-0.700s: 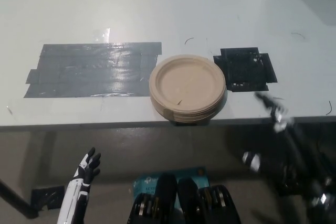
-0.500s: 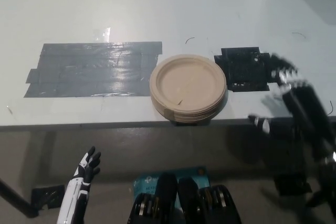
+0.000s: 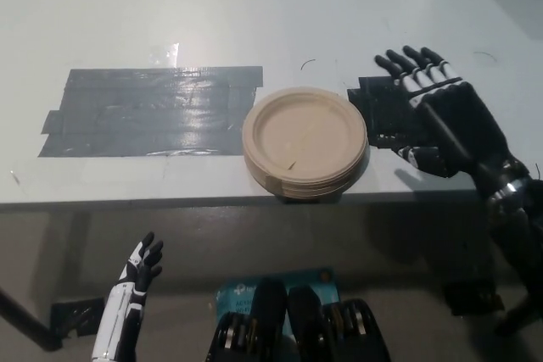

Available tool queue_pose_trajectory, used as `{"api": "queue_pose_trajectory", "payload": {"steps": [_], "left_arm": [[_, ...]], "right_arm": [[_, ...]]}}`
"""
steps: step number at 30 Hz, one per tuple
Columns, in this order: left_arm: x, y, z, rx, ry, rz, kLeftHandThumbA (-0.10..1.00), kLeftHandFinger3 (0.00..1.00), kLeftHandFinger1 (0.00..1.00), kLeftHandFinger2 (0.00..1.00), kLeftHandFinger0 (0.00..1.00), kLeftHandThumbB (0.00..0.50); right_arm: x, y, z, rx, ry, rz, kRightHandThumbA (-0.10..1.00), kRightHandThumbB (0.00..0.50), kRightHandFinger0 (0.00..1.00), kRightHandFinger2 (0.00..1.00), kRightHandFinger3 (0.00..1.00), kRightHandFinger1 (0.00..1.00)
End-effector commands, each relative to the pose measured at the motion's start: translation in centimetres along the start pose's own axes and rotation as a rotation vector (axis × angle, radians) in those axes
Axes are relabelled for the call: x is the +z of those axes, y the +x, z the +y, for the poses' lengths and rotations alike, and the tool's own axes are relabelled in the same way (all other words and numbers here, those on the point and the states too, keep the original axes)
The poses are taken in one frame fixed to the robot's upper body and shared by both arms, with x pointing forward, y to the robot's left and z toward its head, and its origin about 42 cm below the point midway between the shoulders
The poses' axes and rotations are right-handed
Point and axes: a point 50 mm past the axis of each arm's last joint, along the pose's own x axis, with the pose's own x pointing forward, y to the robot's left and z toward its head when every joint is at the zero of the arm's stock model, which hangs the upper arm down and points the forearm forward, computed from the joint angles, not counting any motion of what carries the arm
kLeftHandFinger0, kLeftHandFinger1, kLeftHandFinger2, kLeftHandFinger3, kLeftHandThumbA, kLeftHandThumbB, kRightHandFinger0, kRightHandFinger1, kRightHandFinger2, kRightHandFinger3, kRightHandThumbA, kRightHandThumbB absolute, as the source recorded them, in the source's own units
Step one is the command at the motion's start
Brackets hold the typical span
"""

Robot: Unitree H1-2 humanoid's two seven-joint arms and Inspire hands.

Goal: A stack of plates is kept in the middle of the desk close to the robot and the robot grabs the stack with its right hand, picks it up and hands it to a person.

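**Stack of plates at the table's near edge, black hand spread beside it**

The table (image 3: 254, 14) is a smooth, pale grey-white surface with a faint sheen, marked by a few thin dark squiggles. A broad rectangle of glossy grey tape strips (image 3: 153, 113) lies flat toward the left side, catching the light. A smaller, ragged black tape patch (image 3: 386, 112) sits toward the right. Below the near edge, a dull grey floor (image 3: 195, 252) shows.

The stack of plates (image 3: 305, 142) rests near the middle of the near edge, between the two tape patches. The plates are round, tan and matte, with raised rims; the layered edges show at the front.

The black right hand (image 3: 441, 112) hangs over the black patch, just beside the stack, palm flat and fingers fanned wide, holding nothing. The white left hand (image 3: 138, 270) rests below the near edge at the left, fingers apart and empty.
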Motion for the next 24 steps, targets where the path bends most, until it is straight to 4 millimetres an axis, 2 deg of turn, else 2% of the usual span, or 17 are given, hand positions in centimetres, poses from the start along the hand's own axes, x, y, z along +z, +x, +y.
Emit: {"api": "queue_pose_trajectory", "payload": {"steps": [1,13,24], "left_arm": [[1.0,0.4,0.2,0.003,0.01,-0.069,1.0,1.0,1.0,1.0,1.0,0.0],[1.3,0.7,0.1,0.003,0.018,-0.077,1.0,1.0,1.0,1.0,1.0,0.0],[1.4,0.9,0.3,0.003,0.014,-0.077,1.0,1.0,1.0,1.0,1.0,0.005]], "right_arm": [[0.4,2.2,-1.4,-0.019,-0.093,-0.046,0.92,0.5,1.0,1.0,1.0,1.0],[1.3,3.5,0.3,0.064,-0.123,-0.086,0.94,0.5,1.0,1.0,1.0,1.0],[1.4,3.6,1.4,0.115,-0.155,-0.1,0.93,0.5,1.0,1.0,1.0,1.0]]}}
